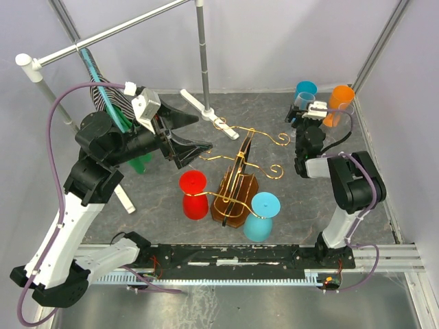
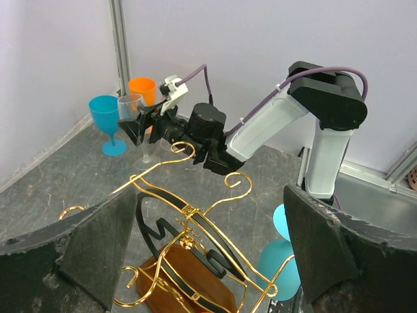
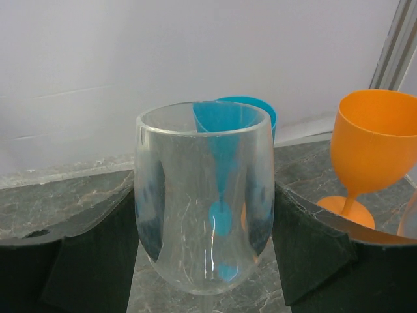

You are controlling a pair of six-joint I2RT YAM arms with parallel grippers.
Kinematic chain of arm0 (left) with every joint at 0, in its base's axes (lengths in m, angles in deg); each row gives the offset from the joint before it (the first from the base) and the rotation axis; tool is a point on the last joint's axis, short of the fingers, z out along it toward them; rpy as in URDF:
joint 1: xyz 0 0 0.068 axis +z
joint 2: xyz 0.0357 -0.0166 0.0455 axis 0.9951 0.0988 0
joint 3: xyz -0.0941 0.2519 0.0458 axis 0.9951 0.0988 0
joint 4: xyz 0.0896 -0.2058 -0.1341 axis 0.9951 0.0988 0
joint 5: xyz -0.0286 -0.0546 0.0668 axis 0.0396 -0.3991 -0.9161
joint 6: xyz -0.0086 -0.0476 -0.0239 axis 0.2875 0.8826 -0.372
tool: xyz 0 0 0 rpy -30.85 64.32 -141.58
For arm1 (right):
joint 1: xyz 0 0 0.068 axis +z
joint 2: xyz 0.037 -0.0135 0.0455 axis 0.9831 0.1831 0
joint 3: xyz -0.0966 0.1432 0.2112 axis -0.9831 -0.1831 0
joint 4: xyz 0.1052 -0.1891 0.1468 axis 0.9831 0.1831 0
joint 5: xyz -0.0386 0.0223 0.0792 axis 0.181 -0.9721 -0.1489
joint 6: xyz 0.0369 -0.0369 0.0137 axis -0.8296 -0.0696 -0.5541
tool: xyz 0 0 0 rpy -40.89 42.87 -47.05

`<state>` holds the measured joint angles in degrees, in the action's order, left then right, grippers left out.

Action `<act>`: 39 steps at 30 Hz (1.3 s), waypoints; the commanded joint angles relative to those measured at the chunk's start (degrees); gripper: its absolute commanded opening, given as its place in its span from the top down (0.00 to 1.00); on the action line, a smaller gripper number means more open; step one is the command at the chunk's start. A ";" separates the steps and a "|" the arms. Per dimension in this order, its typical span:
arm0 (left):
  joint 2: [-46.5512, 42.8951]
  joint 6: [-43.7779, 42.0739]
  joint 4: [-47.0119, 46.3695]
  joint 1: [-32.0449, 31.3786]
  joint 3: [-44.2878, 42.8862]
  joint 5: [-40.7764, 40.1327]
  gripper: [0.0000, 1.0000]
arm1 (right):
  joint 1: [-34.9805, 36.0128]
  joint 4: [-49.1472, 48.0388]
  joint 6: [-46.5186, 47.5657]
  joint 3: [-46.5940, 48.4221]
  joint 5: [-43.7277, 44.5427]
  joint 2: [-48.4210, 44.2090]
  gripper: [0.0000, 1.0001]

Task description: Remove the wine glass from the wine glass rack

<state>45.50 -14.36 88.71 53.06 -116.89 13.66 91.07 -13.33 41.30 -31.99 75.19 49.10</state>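
We see a clear wine glass (image 3: 203,208), see-through and glossy, with faint scuffs. Behind it, an orange glass (image 3: 371,153) and a blue glass (image 3: 254,111) look like opaque, matt plastic. The pads (image 3: 85,261) of the right gripper (image 3: 205,202) are black, matt and rough-edged. The rack (image 2: 189,214) is shiny gold metal wire on a polished brown wooden base (image 2: 174,274). The table (image 1: 267,110) is dark grey, marbled and dull. A pole (image 1: 203,48) is smooth grey metal.
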 commanded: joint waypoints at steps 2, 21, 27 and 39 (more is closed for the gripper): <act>-0.68 -2.52 -1.03 -0.11 0.47 -0.95 0.01 | 0.24 -9.75 -0.74 -0.03 -0.97 2.94 0.32; -0.45 -2.13 -2.51 -0.14 1.18 -1.20 0.01 | 0.24 -9.68 3.01 1.28 -2.41 10.07 0.22; -0.81 -1.16 -3.87 -0.16 2.38 -1.14 0.01 | 0.25 -9.76 3.72 -1.09 -3.35 9.55 0.21; -1.64 0.40 -5.36 -0.11 3.59 -1.21 0.01 | 0.20 -9.76 4.28 -4.98 -4.58 6.78 0.19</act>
<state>45.12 -14.51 86.85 53.06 -113.62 12.65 91.07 -17.94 44.36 -36.39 72.22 58.69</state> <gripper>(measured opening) 0.993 0.812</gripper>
